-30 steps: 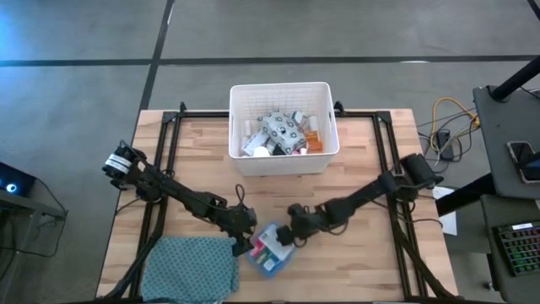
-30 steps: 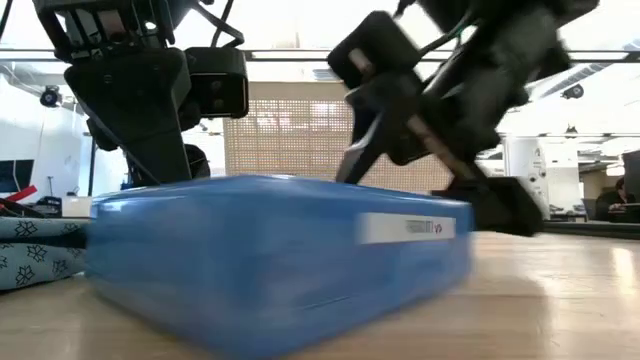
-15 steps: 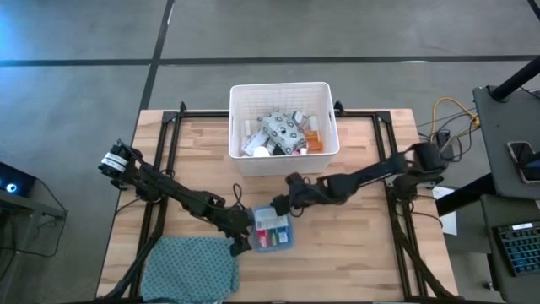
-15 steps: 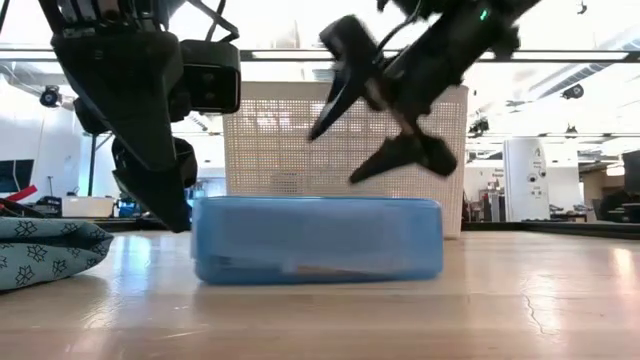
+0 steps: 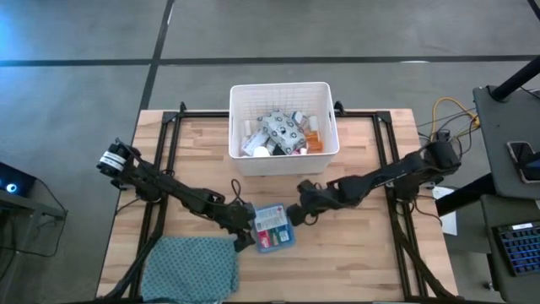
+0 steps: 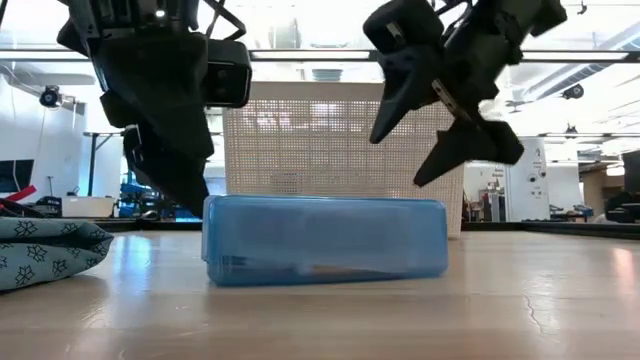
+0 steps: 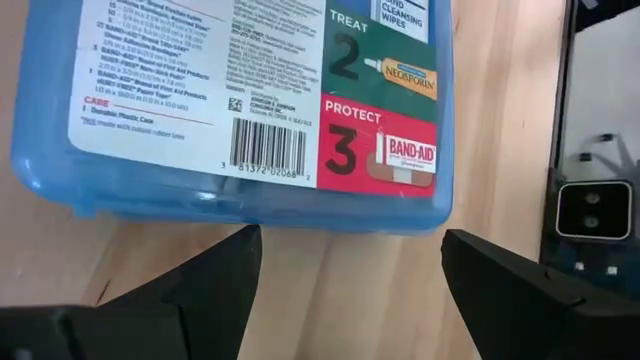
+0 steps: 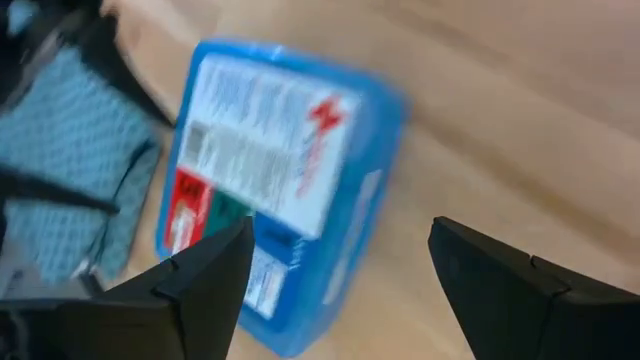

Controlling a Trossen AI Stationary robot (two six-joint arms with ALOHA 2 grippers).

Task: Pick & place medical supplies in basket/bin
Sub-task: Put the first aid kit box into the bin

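The blue box (image 5: 272,228) lies flat on the counter (image 5: 363,253). The left claw (image 5: 243,238) and right claw (image 5: 295,214) flank it, both spread wide, grasping nothing.

Clearance as I read it from my console:

- Worktop (image 5: 363,253), right half: bare wood, open passage.
- First-aid box (image 5: 272,228): flat at centre, flanked closely by my left tool (image 5: 243,237) and right tool (image 5: 294,217), both spread wide; no gap for anything else beside it.
- Bin (image 5: 283,160): at the far edge, open top unobstructed from above; its interior is crowded with supplies (image 5: 283,133).
- Strip between box and bin: bare wood, partly crossed by my right arm.
- Teal cloth (image 5: 192,268): fills the near left corner beside my left tool.
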